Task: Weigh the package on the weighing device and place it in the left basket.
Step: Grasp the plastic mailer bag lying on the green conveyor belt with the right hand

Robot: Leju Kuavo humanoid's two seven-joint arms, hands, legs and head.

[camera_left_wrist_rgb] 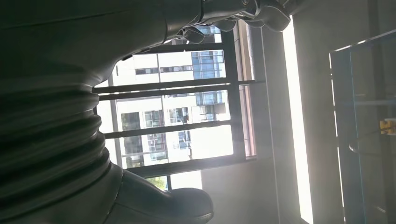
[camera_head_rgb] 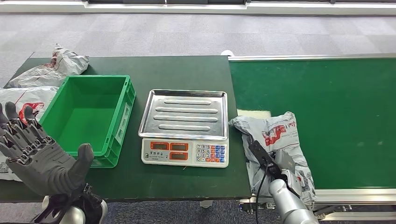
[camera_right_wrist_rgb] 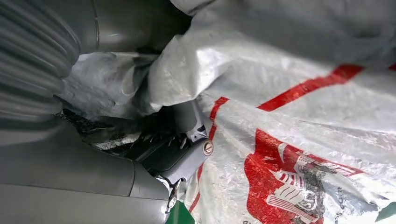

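- Grey, the left hand (camera_head_rgb: 39,156) is raised palm-up with fingers spread, holding nothing; two crumpled grey mailer bags (camera_head_rgb: 49,70) lie beyond it.
- Just right of that hand sits the green plastic basket (camera_head_rgb: 122,114) on the dark table (camera_head_rgb: 187,70).
- Between the two hands stands the weighing scale (camera_head_rgb: 185,152), steel tray on top.
- On the green conveyor belt (camera_head_rgb: 327,107), the grey package (camera_head_rgb: 280,135) with red print lies pressed against the right hand (camera_head_rgb: 268,161); its fingers grip the plastic.
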